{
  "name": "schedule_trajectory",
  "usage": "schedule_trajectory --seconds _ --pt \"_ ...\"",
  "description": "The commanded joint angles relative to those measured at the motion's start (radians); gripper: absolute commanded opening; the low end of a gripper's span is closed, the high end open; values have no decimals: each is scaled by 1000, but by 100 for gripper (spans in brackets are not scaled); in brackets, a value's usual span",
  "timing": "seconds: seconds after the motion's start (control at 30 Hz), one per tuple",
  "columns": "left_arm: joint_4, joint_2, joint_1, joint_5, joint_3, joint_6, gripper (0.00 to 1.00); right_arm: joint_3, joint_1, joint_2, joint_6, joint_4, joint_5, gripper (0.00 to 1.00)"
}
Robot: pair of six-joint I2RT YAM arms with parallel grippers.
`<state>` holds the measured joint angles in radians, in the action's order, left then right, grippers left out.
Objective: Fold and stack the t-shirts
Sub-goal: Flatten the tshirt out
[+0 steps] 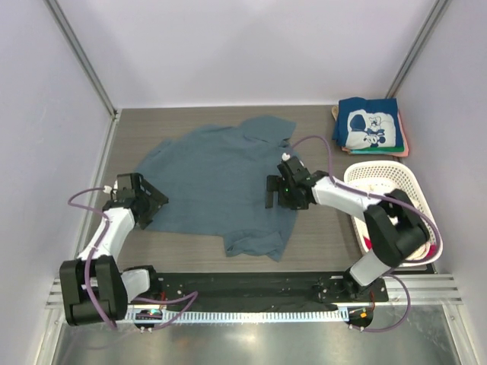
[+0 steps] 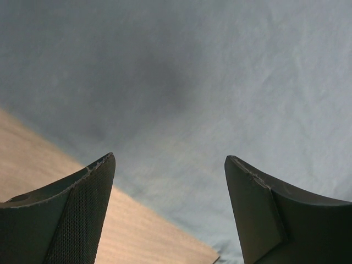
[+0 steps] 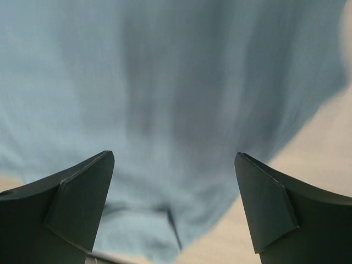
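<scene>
wooden table first, running the full width between the pale walls. spread across the middle of it is the big one – the slate-blue shirt, opened out flat but rumpled, not folded, one corner hanging down toward the near edge. over on the right side sits the white basket, with the right arm's elbow crossing in front of it and some pale cloth showing inside. just beyond the basket, in the far right corner, there's the stack of folded shirts, with the navy shirt and its white cartoon print on top and red, green and pink edges peeking out beneath.

now the arms. the left gripper is down at the blue shirt's near-left edge, its jaws spread wide. in the wrist view the left gripper has nothing between its fingers, only blue cloth ahead and bare wood at the lower left.

the right gripper is over the shirt's right side – released too. its wrist view is blurred, but the right gripper shows a wide gap, blue cloth filling most of the picture. whether either set of tips touches the cloth, i can't tell.
</scene>
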<state>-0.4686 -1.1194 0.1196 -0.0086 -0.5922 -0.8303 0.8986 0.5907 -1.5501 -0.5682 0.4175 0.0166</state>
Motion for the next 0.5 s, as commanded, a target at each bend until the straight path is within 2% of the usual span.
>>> schedule_trajectory --seconds 0.0,0.27,0.47 --pt "114 -86 -1 -34 -73 7 81 143 -60 -105 62 -20 33 97" --pt "177 -460 -1 -24 -279 -20 81 413 -233 -439 125 35 -4 97" --pt "205 -721 -1 2 -480 -41 80 853 -322 -753 169 163 -59 96"
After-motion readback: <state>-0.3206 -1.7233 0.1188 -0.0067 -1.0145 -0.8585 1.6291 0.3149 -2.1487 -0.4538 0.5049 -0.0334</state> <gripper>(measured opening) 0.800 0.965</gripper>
